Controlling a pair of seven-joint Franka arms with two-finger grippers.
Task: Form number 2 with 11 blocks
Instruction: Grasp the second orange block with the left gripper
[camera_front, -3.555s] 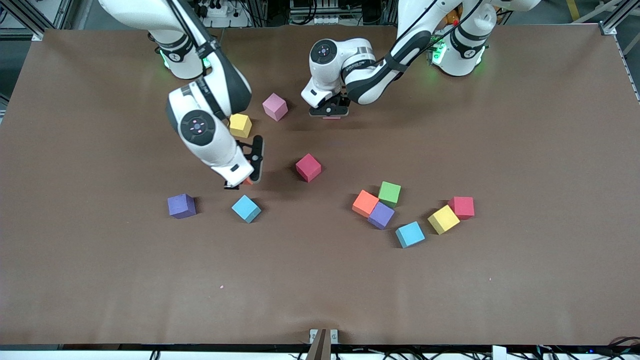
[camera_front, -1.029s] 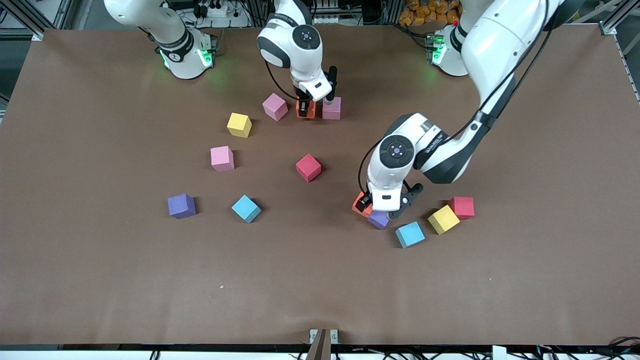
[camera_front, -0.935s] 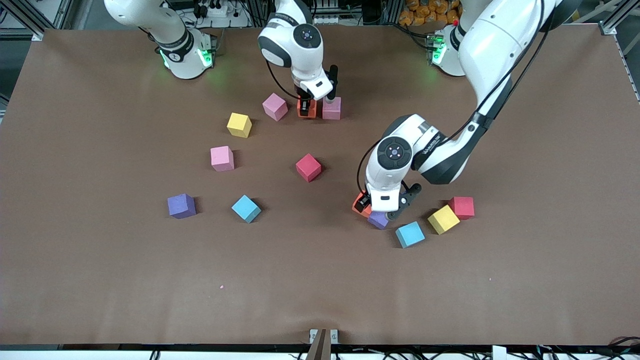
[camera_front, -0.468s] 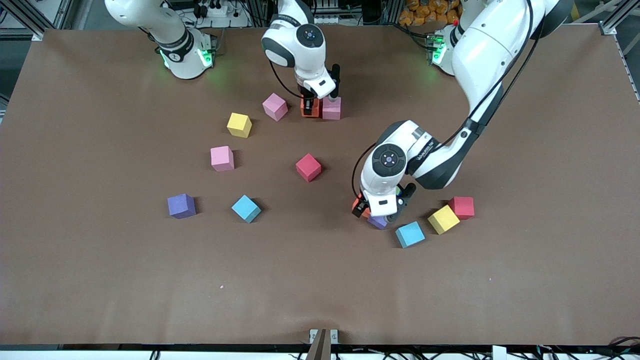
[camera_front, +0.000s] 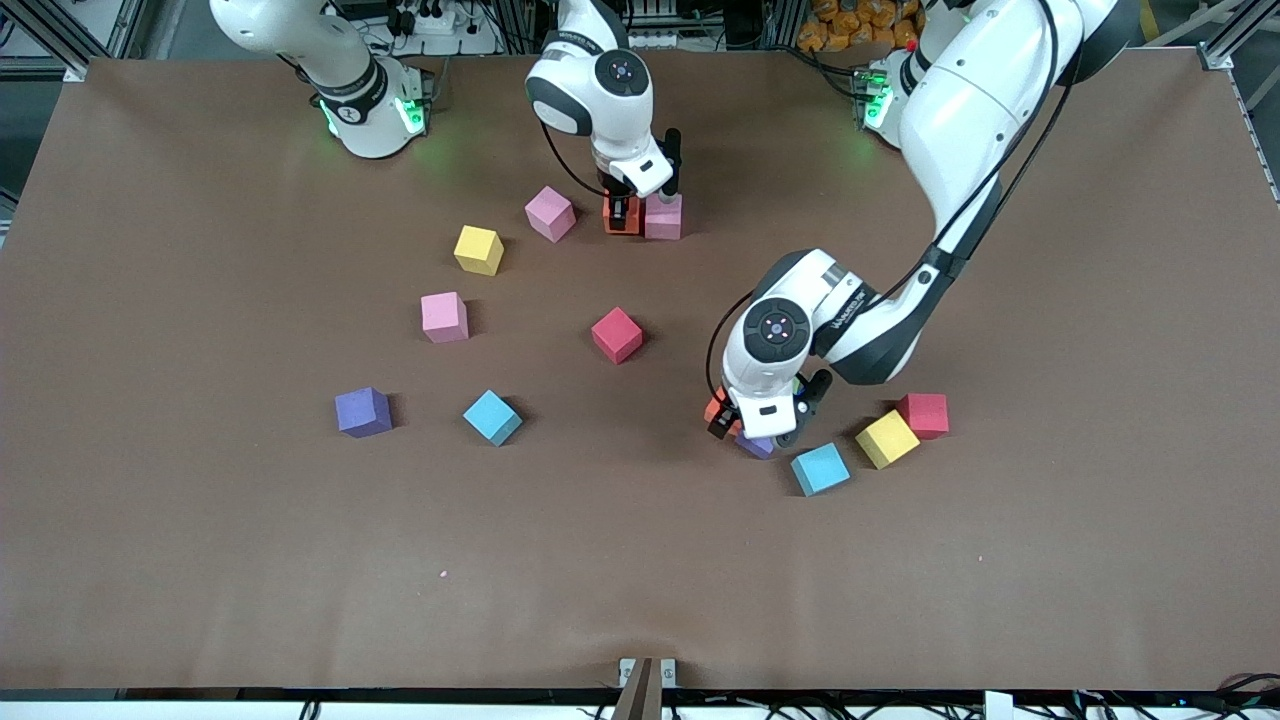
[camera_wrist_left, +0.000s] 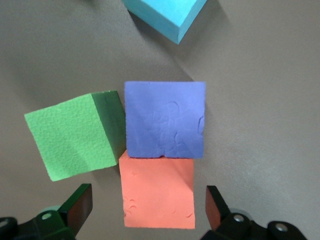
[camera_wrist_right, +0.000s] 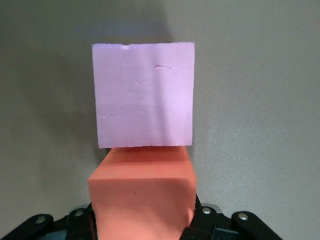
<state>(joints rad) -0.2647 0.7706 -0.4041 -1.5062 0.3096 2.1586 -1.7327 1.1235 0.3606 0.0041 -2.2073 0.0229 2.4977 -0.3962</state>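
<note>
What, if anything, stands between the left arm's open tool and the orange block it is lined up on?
Nothing visible. The left tool is open astride the orange block. The purple block abuts the orange one, and the green block sits close beside it, crowding one finger.

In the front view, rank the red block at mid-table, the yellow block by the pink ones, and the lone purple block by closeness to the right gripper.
Right gripper, shut on an orange block.
1. Red block: mid-table, nearer the camera than the gripper.
2. Yellow block: toward the right arm's end.
3. Purple block: farthest, nearer the camera than the yellow block.
</note>
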